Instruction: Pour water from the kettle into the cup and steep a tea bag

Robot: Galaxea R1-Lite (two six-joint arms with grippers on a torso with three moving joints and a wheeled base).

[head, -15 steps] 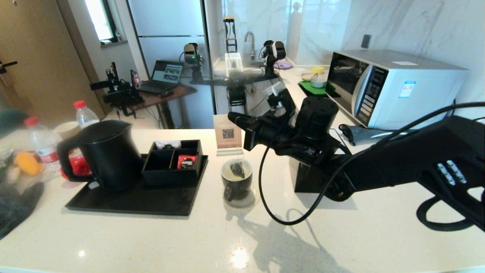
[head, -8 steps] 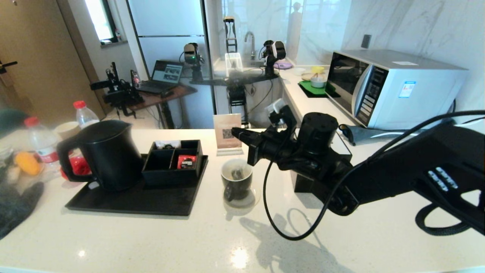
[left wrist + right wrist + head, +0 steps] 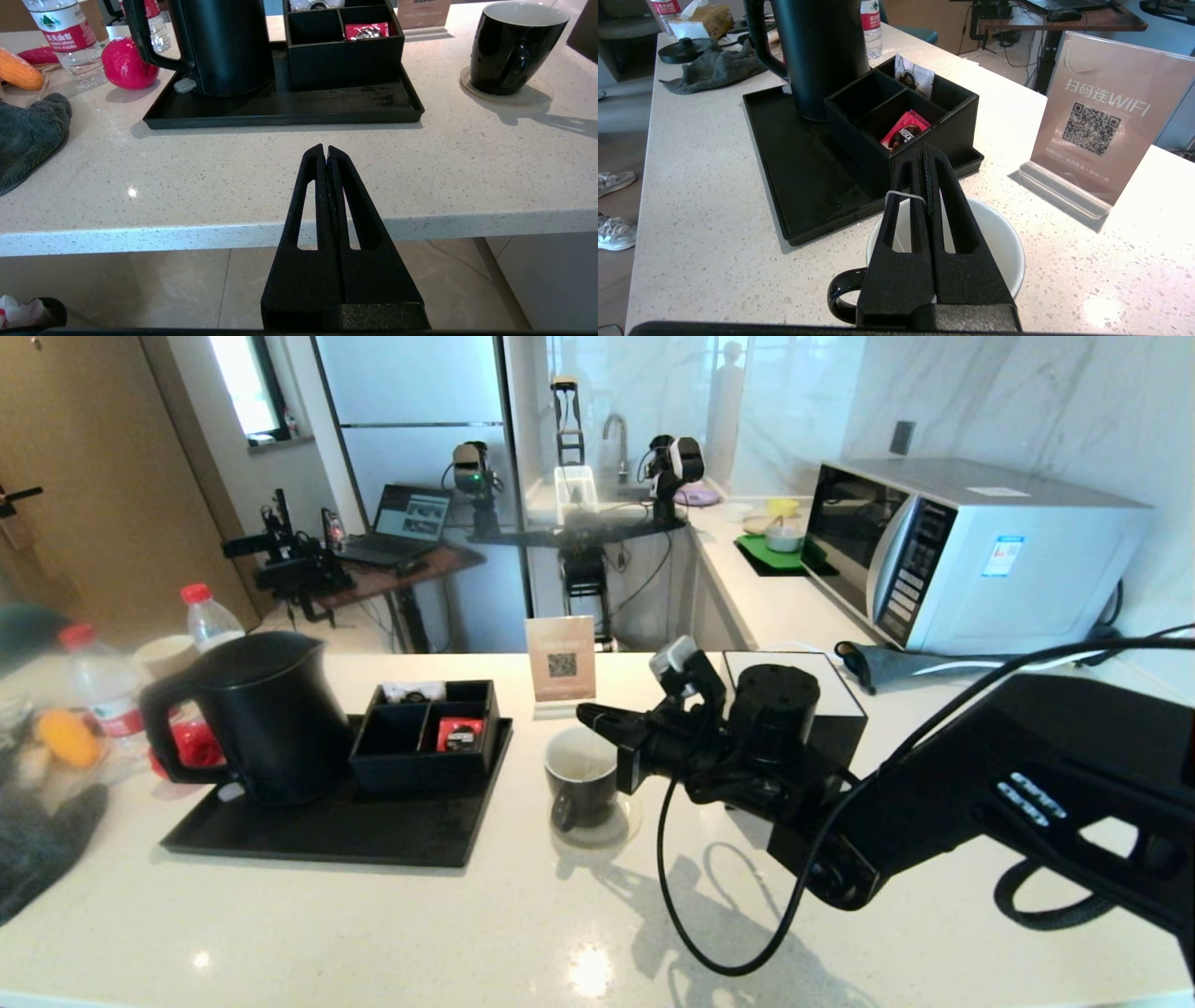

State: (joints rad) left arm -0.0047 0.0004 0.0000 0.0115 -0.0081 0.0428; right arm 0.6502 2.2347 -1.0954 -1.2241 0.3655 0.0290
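Tea bag sits out of sight inside the cup mid-worktop, lowered by the right gripper, fingers clenched on its string; steeping looks under way. Left gripper clenched, parked just in front of the worktop's front edge, above its level.

daylight scene, bright and even – main source looks like the window at the back left, with the pale marble wall bouncing it around. small specular hotspots on the speckled countertop near the front edge. the right arm throws a soft, double-edged shadow toward the front of the counter; the cup throws a fainter one. head view has wide-angle bowing at the edges – its left border is smeared, the bottles and cloth there are out of focus. both wrist views are sharp. the kettle reads as flat black, little surface detail.
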